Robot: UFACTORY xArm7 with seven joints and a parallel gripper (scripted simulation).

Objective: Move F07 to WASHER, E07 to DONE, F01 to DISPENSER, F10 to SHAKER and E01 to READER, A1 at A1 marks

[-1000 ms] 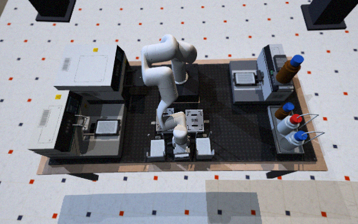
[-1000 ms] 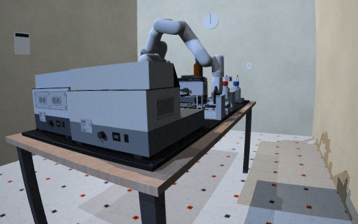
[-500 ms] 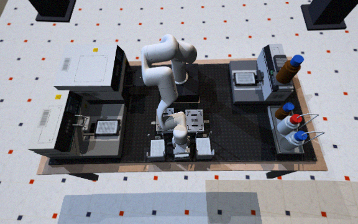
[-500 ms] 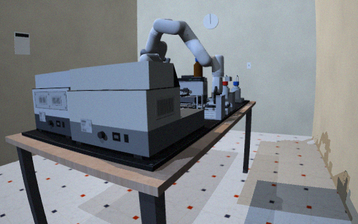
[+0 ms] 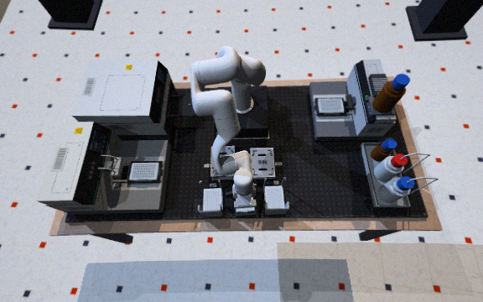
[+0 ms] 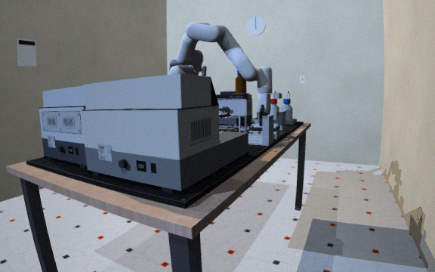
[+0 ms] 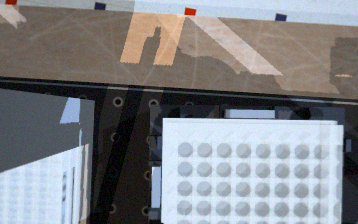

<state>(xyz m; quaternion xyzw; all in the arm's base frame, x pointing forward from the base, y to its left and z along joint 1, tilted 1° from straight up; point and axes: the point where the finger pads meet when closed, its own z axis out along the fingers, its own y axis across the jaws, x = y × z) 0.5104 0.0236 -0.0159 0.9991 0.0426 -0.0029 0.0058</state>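
Note:
My gripper point(image 5: 244, 207) hangs straight down at the front middle of the deck, between two stack racks point(image 5: 212, 200) point(image 5: 276, 198). It is shut on a white well plate point(image 7: 250, 170) that lies flat on a low nest below it. The fingers themselves are out of the wrist view, and I cannot read the plate's label. In the wrist view the grey wall of one rack point(image 7: 30, 125) shows at the left, with a white plate point(image 7: 25, 192) inside it. Another plate point(image 5: 143, 171) sits on the left front instrument, and one more plate point(image 5: 330, 105) sits on the right back instrument.
The N6 nest point(image 5: 262, 161) stands empty just behind the gripper. Two large grey housings point(image 5: 120, 90) point(image 5: 67, 168) fill the left side. Bottles point(image 5: 390, 94) point(image 5: 392, 176) stand at the right. The table's front edge point(image 7: 180, 55) is close ahead.

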